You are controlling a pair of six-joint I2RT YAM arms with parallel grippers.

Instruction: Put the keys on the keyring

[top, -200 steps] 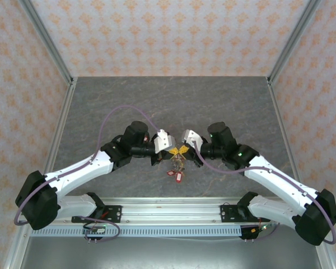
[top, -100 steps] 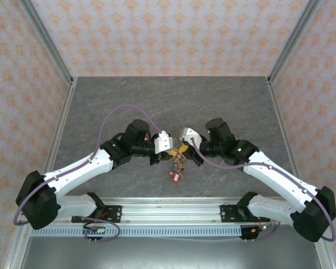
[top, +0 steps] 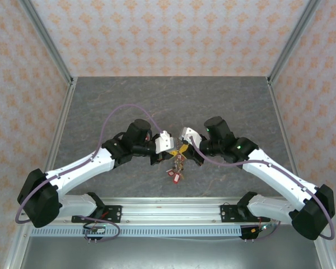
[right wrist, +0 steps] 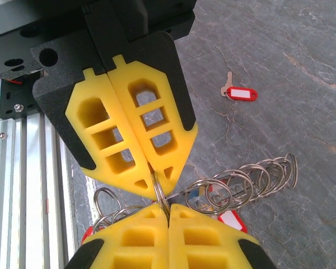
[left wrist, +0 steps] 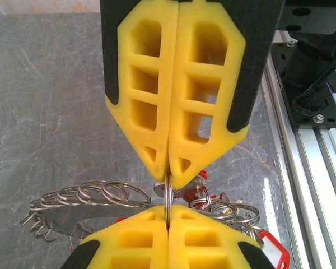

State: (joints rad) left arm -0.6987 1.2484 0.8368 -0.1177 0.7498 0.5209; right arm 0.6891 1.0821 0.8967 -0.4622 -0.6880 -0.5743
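Jaws on keyring (left wrist: 167, 197), lone key (right wrist: 239, 93) apart

The left gripper (left wrist: 169, 170) and the right gripper (right wrist: 158, 188) meet tip to tip. Each has its yellow fingers (left wrist: 207, 101) pressed flat together, and both nip the same thin keyring (left wrist: 167, 197) at the very tips. The left arm (top: 84, 165) and the right arm (top: 274, 174) reach inward, wrists turned so the jaws face each other with their closing seams in line.
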